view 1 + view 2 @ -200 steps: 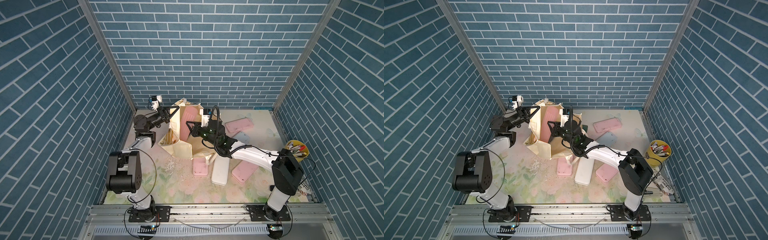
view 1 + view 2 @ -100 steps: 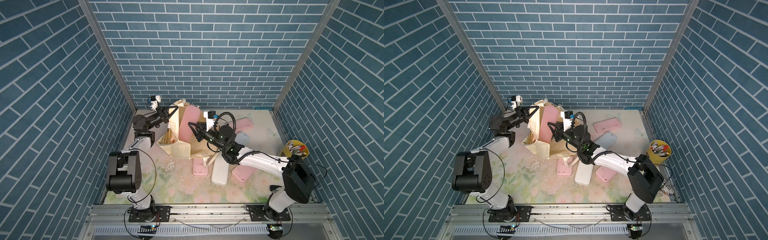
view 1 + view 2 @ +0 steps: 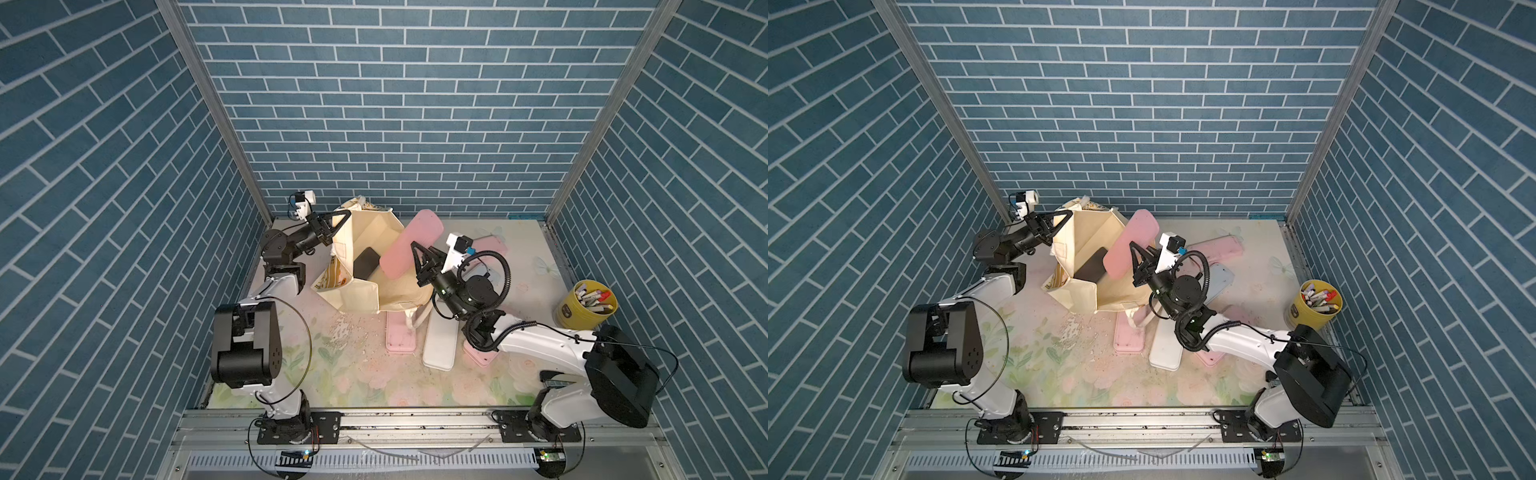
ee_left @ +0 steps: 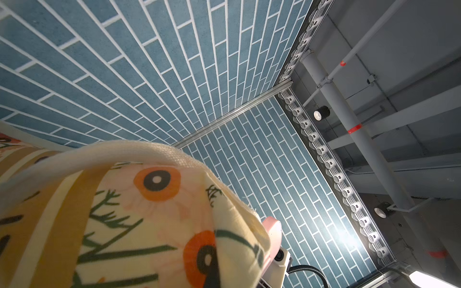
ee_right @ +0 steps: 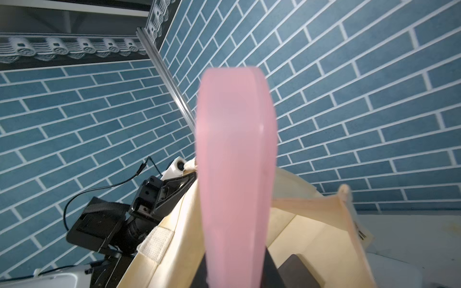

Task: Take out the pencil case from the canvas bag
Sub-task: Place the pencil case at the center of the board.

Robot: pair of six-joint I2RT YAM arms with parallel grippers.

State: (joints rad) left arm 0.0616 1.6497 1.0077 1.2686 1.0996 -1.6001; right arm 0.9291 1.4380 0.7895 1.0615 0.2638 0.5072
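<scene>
Floral tabletop (image 3: 357, 374): canvas bag (image 3: 361, 295) sits upper centre-left, white flakes (image 3: 345, 332) just below it. Pink case (image 3: 400, 343) & white case (image 3: 441, 345) lie flat, side by side, at centre. Far pink case (image 3: 496, 245) upper right. Yellow pen cup (image 3: 586, 309) at right edge.

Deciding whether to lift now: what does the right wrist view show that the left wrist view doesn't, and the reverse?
Right wrist only: the plain cream inside of the canvas bag, a dark object lying in it, the left gripper pinching the rim, and the pink pencil case standing up from the right gripper. Left wrist only: the bag's printed outside with orange flowers and gold bands, a cream strap, ceiling pipes. Both: bag, pink case (only its tip in the left wrist view), blue brick walls.
</scene>
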